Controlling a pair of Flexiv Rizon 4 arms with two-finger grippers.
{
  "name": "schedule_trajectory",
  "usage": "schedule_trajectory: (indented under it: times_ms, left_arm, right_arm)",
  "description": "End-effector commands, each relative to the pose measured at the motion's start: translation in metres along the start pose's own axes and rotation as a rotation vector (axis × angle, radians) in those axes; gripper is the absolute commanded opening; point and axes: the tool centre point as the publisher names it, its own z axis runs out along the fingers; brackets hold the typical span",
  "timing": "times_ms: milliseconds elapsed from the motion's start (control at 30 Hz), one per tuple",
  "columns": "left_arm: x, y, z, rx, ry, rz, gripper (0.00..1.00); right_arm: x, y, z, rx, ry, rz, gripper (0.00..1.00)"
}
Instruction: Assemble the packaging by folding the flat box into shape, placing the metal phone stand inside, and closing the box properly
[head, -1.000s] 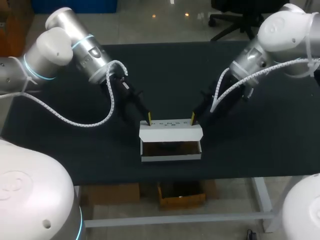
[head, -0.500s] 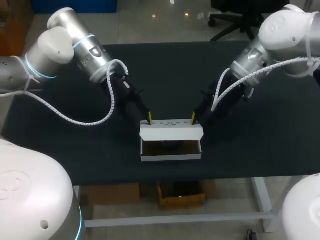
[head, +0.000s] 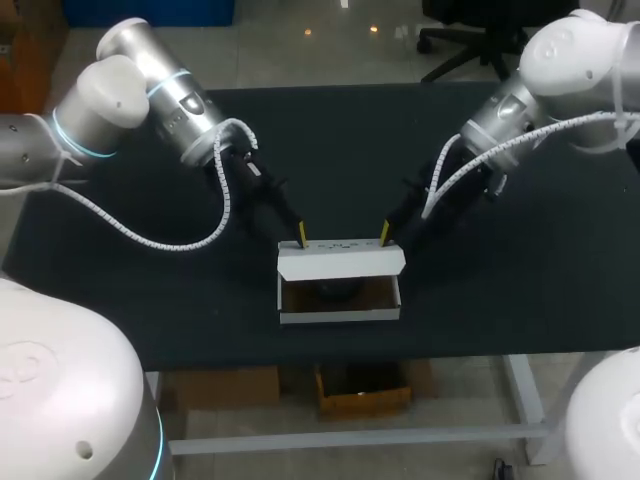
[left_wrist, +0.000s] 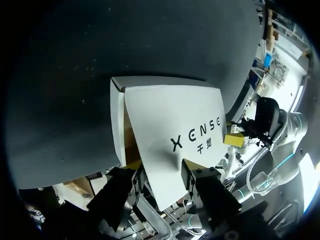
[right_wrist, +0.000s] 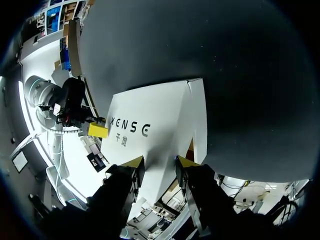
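The left claw (head: 301, 237), fingers parted, was set against one back corner of the half-lowered lid (head: 340, 262) of the white box (head: 340, 314), kept near the surface's (head: 180, 310) front edge. The right claw (head: 385, 235), likewise released, was set against the other, seemingly for an even close.

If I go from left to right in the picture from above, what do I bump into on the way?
Left arm → left hand → white box → right hand → right arm.
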Motion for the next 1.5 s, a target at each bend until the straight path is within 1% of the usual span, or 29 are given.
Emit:
schedule_trajectory:
  times_ms: [33, 500, 833, 1500]
  left_arm:
    - [0.0039, -0.0058, 0.0009, -0.015, -0.002, -0.001, 0.46]
    - [0.01, -0.0075, -0.0012, -0.021, -0.017, 0.005, 0.46]
    - [0.0135, -0.0098, -0.0023, -0.023, -0.025, 0.009, 0.46]
    - [0.0111, -0.0109, -0.0022, -0.019, -0.021, 0.016, 0.46]
  right_arm:
    - [0.0028, 0.005, 0.0012, 0.014, 0.009, 0.0, 0.38]
    - [0.0086, 0.0071, -0.0044, 0.018, 0.03, -0.006, 0.38]
    - [0.0098, 0.0108, 0.0, 0.022, 0.044, -0.004, 0.38]
    - [0.0106, 0.0111, 0.0032, 0.021, 0.038, -0.01, 0.38]
